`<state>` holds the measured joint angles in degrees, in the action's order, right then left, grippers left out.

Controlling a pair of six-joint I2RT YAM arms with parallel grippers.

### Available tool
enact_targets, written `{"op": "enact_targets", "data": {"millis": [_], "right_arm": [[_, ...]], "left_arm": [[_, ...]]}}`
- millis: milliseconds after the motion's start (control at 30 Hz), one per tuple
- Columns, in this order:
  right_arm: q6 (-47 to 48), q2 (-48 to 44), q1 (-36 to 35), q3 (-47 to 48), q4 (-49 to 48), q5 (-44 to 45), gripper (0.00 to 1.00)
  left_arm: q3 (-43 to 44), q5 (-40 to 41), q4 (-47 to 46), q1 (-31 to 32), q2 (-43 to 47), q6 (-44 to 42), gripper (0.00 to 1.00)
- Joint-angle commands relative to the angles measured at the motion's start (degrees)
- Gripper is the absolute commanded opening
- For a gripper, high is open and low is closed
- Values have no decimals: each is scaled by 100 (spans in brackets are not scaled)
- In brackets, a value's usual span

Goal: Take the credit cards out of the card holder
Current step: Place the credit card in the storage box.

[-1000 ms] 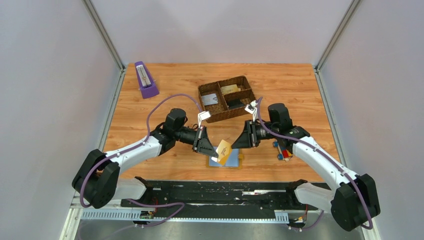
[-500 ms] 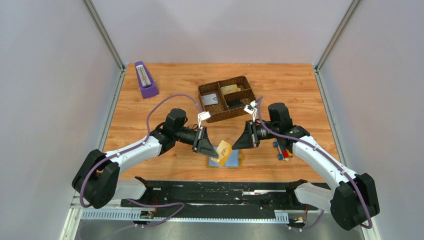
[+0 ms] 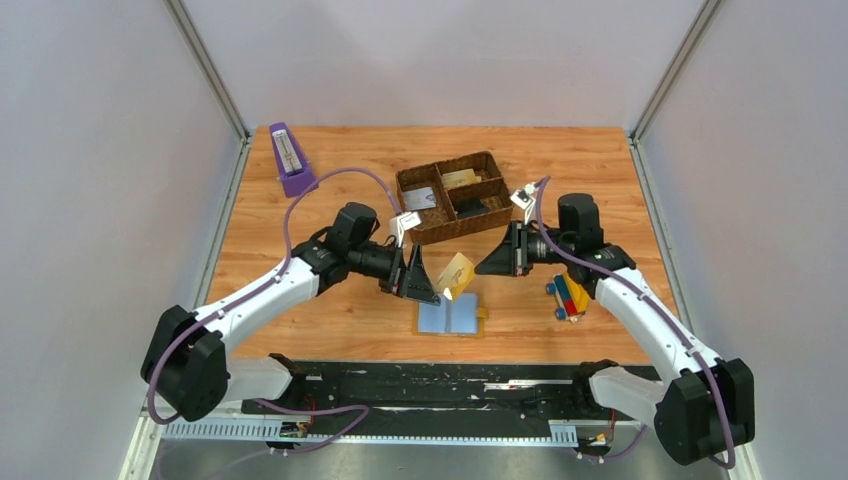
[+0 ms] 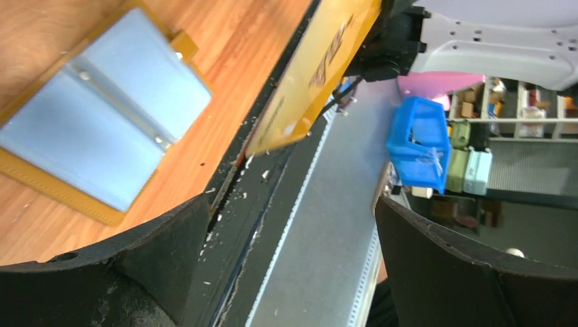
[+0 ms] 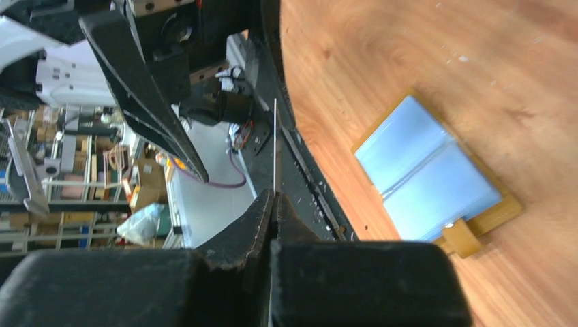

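Note:
The card holder (image 3: 450, 316) lies open on the table, blue-grey pockets up, mustard edge and tab showing; it also shows in the left wrist view (image 4: 102, 129) and the right wrist view (image 5: 426, 177). A yellow credit card (image 3: 457, 274) hangs in the air just above and behind it. My right gripper (image 3: 481, 268) is shut on the card's right edge; the right wrist view shows the card (image 5: 275, 146) edge-on between the closed fingers (image 5: 274, 204). My left gripper (image 3: 428, 287) stands open just left of the card (image 4: 313, 75), apart from it, fingers (image 4: 136, 266) wide with nothing between them.
A brown woven compartment tray (image 3: 450, 232) stands behind the grippers with cards in its compartments. A purple metronome (image 3: 290, 160) is at the back left. A small coloured toy (image 3: 568, 297) lies by the right arm. The table's black front rail (image 3: 430, 375) runs close to the card holder.
The left gripper opened and let go of the yellow card. The right gripper shut on it and carried it up and back from the card holder. Both arms shifted toward the tray.

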<state>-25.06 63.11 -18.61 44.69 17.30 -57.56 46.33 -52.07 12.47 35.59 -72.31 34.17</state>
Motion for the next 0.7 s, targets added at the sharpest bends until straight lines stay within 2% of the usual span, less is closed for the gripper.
{"op": "enact_targets", "data": {"millis": [0,133,267,433,667], "right_arm": [[-96,66,351,493,-165,286,0],[-68,454,654,994,-170,795,0],[-47,1148,858,1681,-186,1659,0],[-40,2262,943,2674,-330,2594,0],[-76,3709,959,3935,-764,3175,0]], "left_arm": [[571,902,1226,9,245,-830,100],[876,1630,1916,10,378,-1100,100],[1080,2429,2564,14,516,-1363,100],[1204,3098,2956,17,689,-1709,100],[1217,3572,3086,13,1010,-1786,100]]}}
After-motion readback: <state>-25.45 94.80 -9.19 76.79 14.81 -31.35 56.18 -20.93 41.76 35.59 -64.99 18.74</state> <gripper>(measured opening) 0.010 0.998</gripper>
